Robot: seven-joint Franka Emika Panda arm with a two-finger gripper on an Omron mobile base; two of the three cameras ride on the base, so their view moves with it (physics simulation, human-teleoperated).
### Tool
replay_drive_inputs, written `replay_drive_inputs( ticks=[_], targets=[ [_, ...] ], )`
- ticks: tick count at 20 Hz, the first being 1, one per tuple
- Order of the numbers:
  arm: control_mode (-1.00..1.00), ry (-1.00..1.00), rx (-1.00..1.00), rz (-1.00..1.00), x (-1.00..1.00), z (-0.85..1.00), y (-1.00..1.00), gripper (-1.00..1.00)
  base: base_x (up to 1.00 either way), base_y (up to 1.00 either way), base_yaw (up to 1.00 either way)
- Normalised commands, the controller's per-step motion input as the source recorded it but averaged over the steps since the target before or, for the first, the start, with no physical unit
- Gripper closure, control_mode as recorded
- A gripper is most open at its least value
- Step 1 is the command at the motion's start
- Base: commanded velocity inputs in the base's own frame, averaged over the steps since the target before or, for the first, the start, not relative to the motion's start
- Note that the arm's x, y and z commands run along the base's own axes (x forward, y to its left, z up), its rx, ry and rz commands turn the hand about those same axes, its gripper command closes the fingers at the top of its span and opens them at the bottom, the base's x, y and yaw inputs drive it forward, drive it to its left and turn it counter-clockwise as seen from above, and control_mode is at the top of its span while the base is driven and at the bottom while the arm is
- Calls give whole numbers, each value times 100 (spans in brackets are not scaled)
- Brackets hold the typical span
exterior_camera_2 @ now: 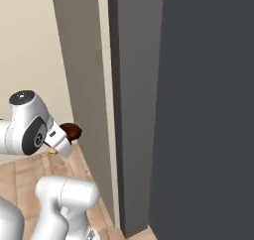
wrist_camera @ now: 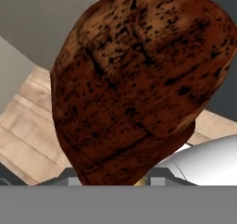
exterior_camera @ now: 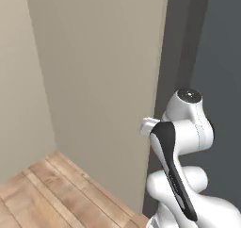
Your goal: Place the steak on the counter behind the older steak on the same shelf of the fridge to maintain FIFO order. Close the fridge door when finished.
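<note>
The hand (exterior_camera_2: 67, 137) is pinched on the steak (exterior_camera_2: 71, 131), which sits up in the air, clear of any surface, above the wooden floor (exterior_camera_2: 25, 169). In the right base view the dark brown lump pokes out from the end of the white wrist, just beside the grey edge of a tall panel (exterior_camera_2: 82, 85), near it but not visibly touching. A small tan-orange bit shows under the wrist there.

In the hand view the steak (wrist_camera: 139, 84) looms right in front of the lens, mottled brown with dark speckles, its lower end tucked down between the fingers (wrist_camera: 159, 174) at the bottom. Behind it lie pale floorboards (wrist_camera: 28, 126) and a beige wall.

In the left base view the arm (exterior_camera: 181, 142) rises from the lower right, bent forward against the edge of a broad beige-grey panel (exterior_camera: 103, 81) that stands upright on the wooden floor (exterior_camera: 47, 189). A dark grey surface (exterior_camera: 221, 57) stands behind the arm to the right. In the right base view a wide dark grey face (exterior_camera_2: 208, 110) takes up the right half.
</note>
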Motion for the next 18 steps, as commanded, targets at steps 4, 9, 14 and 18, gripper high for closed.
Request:
replay_drive_inputs(
  ticks=[4,9,14,18],
  targets=[
    [100,0,0,0,0,0,0,100,-100,18,-70],
    [100,0,0,0,0,0,0,100,-100,15,-65],
    [100,0,0,0,0,0,0,100,-74,0,-75],
    [100,0,0,0,0,0,0,100,-38,-7,-80]
  ],
)
